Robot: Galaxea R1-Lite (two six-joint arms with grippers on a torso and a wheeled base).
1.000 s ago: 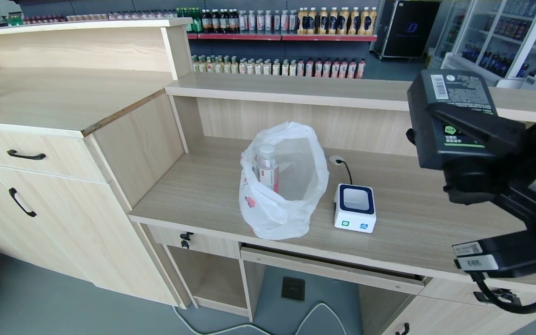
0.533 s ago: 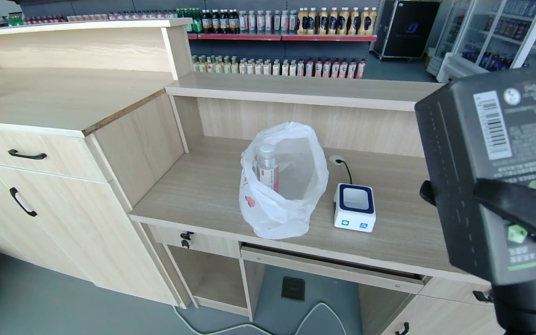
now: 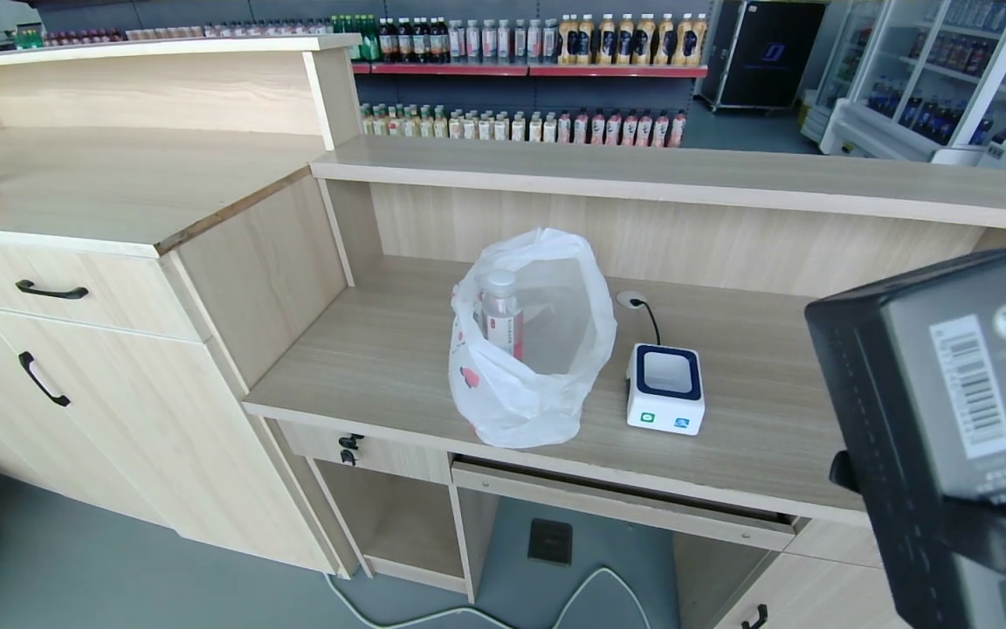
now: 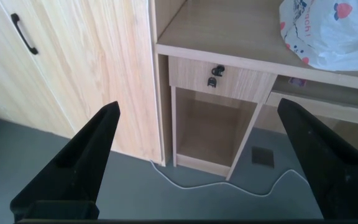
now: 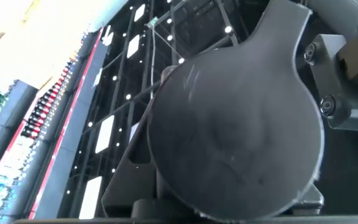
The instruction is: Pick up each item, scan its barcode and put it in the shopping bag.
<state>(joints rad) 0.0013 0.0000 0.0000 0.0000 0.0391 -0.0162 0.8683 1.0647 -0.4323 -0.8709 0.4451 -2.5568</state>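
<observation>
Right gripper (image 3: 957,515) clamps black barcode-labelled container (image 3: 948,393), held up at robot's right. Left gripper (image 4: 197,162) spread wide, empty. White plastic shopping bag (image 3: 531,349) just beside white square scanner (image 3: 665,389) on light wooden counter (image 3: 381,358).

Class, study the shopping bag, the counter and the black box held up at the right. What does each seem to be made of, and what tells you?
Shopping bag: thin translucent white plastic film, crinkled; the bottle shows through.
Counter: pale matte wood-grain board, probably laminate.
Black box: smooth, slightly shiny printed card or plastic; hard to tell.
</observation>
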